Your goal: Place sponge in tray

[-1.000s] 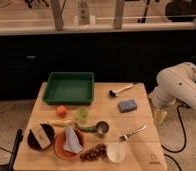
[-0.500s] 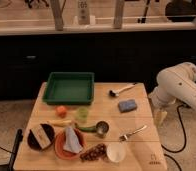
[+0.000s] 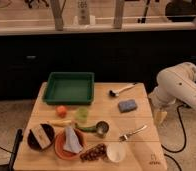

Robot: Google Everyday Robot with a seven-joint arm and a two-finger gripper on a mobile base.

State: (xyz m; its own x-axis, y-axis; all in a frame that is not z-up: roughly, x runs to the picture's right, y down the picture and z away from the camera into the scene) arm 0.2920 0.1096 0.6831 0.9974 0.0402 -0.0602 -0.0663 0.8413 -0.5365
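The robot arm [image 3: 183, 87] ran out past the right edge, so its far end and the base were unseen. The gripper [image 3: 161, 116] hung just off the table's [image 3: 141, 97] right side, pointing down, its details too small to make out. A cloth [image 3: 71, 140] covered much of the orange plate [image 3: 57, 148]. What lay in the dark bowl [image 3: 41, 136], and what made up the dark heap [image 3: 93, 152] beside the white cup [image 3: 116, 152], could not be told.
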